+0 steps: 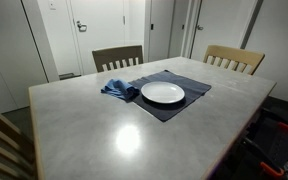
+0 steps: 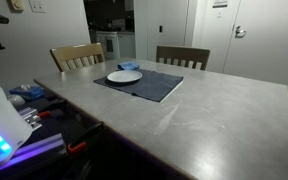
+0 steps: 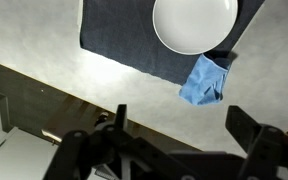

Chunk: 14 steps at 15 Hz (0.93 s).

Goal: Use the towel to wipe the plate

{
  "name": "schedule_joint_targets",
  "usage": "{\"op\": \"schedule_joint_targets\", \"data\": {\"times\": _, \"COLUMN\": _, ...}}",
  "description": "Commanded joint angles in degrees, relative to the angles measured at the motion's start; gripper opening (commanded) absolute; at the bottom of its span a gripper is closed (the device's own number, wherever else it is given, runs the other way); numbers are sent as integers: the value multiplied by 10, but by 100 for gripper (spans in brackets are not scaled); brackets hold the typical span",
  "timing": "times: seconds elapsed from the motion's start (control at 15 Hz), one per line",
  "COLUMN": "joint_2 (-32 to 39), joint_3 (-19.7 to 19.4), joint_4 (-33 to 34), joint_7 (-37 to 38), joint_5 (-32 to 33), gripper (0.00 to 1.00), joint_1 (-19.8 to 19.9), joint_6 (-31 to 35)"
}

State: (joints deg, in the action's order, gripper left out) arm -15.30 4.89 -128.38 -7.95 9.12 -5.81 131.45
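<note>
Your jaws are hanging wide apart, gripping nothing, above the grey surface (image 3: 34,40). Beyond them, the crumpled blue towel (image 3: 204,80) is lying at the edge of the dark placemat (image 3: 124,40), just beside the white plate (image 3: 194,22).

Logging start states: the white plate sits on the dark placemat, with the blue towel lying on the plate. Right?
No: the wrist view shows the blue towel lying beside the white plate, not on it. The plate does sit on the dark placemat.
</note>
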Motion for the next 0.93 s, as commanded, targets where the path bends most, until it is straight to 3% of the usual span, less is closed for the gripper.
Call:
{"op": "schedule_joint_targets", "data": {"times": 0.0, "joint_2": 112, "joint_3": 6, "joint_4": 119, "joint_7": -40, "joint_5": 22, "gripper": 100, "joint_1": 0, "joint_6": -56}}
{"op": "schedule_joint_targets", "data": {"times": 0.2, "joint_2": 197, "joint_3": 3, "joint_4": 204, "joint_7": -65, "joint_5": -6, "gripper": 100, "joint_1": -3, "joint_6": -69}}
{"op": "schedule_joint_targets", "data": {"times": 0.27, "joint_2": 131, "joint_3": 5, "joint_4": 131, "joint_7": -36, "joint_5": 9, "gripper": 100, "joint_1": -1, "joint_6": -42}}
{"op": "schedule_joint_targets", "data": {"times": 0.47, "joint_2": 156, "joint_3": 5, "joint_4": 148, "joint_7": -36, "joint_5": 8, "gripper": 100, "joint_1": -1, "joint_6": -41}}
{"op": "schedule_joint_targets", "data": {"times": 0.87, "joint_2": 243, "joint_3": 16, "joint_4": 168, "joint_7": 83, "joint_5": 24, "gripper": 100, "joint_1": -18, "joint_6": 43}}
